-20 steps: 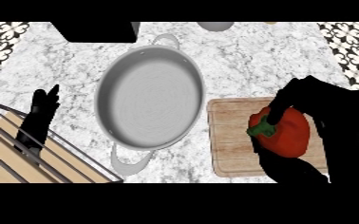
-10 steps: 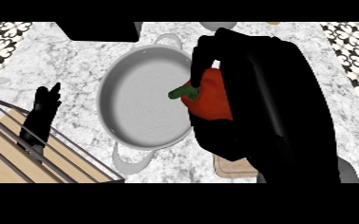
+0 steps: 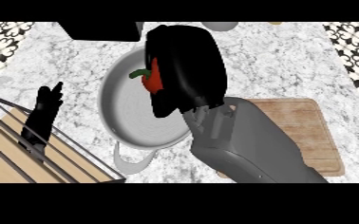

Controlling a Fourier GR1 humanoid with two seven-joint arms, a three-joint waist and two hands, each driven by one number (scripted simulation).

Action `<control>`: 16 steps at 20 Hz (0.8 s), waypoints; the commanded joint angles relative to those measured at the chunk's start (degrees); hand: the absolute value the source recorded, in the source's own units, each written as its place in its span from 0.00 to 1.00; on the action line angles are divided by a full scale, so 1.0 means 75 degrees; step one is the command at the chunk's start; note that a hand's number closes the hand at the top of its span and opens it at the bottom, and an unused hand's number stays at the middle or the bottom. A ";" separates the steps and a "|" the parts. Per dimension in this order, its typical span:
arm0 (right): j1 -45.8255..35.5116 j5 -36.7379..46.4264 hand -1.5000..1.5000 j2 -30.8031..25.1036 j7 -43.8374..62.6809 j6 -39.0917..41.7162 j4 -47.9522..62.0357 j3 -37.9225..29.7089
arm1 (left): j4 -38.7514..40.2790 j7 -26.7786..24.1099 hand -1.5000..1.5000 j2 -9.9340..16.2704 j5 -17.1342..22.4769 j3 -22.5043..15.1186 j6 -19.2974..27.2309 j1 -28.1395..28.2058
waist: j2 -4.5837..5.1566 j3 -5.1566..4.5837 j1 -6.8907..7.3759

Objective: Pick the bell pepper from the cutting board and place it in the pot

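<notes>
Right hand [image 3: 186,71] grasps the pepper [image 3: 152,79] above the pot [image 3: 133,111], hiding most of it. Board [image 3: 308,133] lies behind its forearm; left hand [image 3: 42,116] rests open, well apart, beside a rack [image 3: 63,156].

Pot [image 3: 126,123]: matt grey metal. Cutting board [image 3: 308,128]: pale wood w/ grain. Counter [image 3: 280,61]: speckled marble. Bell pepper [image 3: 151,79]: glossy red.

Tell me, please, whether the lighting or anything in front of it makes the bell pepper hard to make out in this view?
In the head view the light is even and no glare shows; the right hand, curled round the bell pepper above the pot, hides most of it, leaving only a red sliver and the green stem.
</notes>
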 commanded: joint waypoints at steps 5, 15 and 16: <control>-0.0114 -0.1621 0.00 0.0020 0.0221 -0.2139 0.2034 0.0756 | -0.0202 -0.0133 0.50 0.0094 -0.0018 0.0178 -0.0139 -0.0153 | -0.0018 0.0091 0.0112; -0.0008 -0.2680 0.00 0.0020 -0.1251 -0.5527 0.2197 0.0107 | -0.0278 -0.0033 0.50 0.0029 -0.0052 0.0172 -0.0178 -0.0191 | -0.0024 0.0103 0.0096; 0.0396 -0.2552 0.00 0.0020 -0.1451 -0.6011 0.1972 0.0305 | -0.0017 -0.0213 0.50 -0.0058 -0.0187 0.0126 -0.0061 -0.0021 | -0.0031 0.0102 0.0009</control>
